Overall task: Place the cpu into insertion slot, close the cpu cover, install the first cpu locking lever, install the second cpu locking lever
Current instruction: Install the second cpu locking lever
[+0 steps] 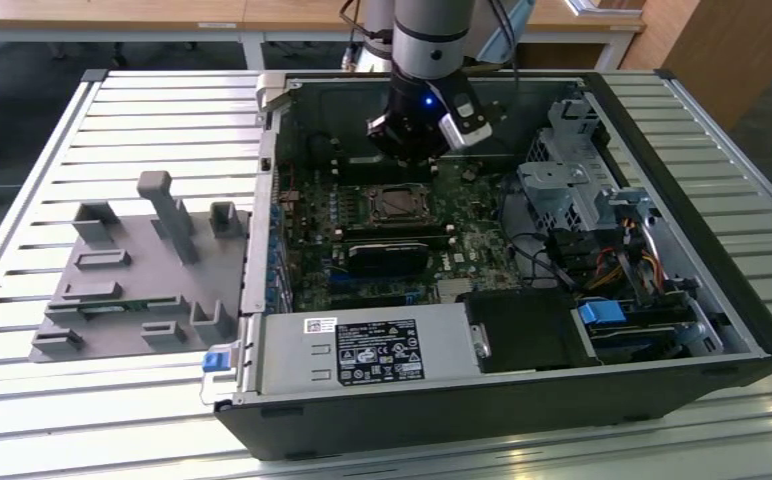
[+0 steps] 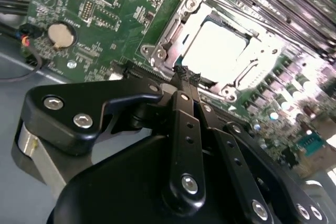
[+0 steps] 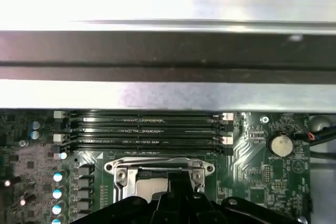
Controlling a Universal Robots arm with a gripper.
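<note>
The cpu [image 2: 214,51] lies in the insertion slot [image 1: 397,203] on the green board, its pale face showing bright. The cpu cover [image 2: 176,22], a silvery frame, lies flat around it, and its edge [image 3: 157,167] shows in the first wrist view too. My gripper [image 2: 184,73] is shut, its black fingertips pressed together at the socket's rim; whether they touch a locking lever I cannot tell. In the exterior view the gripper [image 1: 410,158] hangs just behind the socket inside the open case.
Memory slots [image 3: 147,129] run beside the socket. A coin battery [image 2: 61,34] sits on the board. A black module [image 1: 393,250], the grey power-supply box [image 1: 359,350] and a drive cage [image 1: 573,190] crowd the case. A grey fixture [image 1: 133,270] stands at the exterior view's left.
</note>
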